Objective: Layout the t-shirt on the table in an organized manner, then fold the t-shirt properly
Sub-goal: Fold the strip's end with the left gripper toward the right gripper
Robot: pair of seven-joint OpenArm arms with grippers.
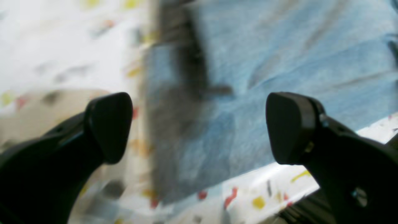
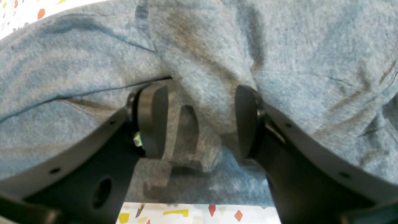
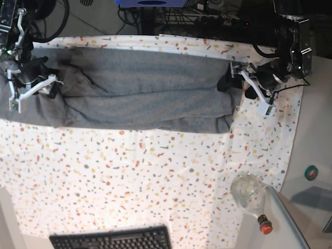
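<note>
I have the t-shirt (image 3: 140, 88) lying along the far edge of the table (image 3: 155, 176), its long axis running side to side, parallel to that edge. My left gripper (image 1: 199, 127) hangs at the shirt's end near the far right corner, fingers spread wide with nothing between them. My right gripper (image 2: 200, 119), at the opposite end, has its fingers part open over a bunched ridge of grey cloth.
</note>
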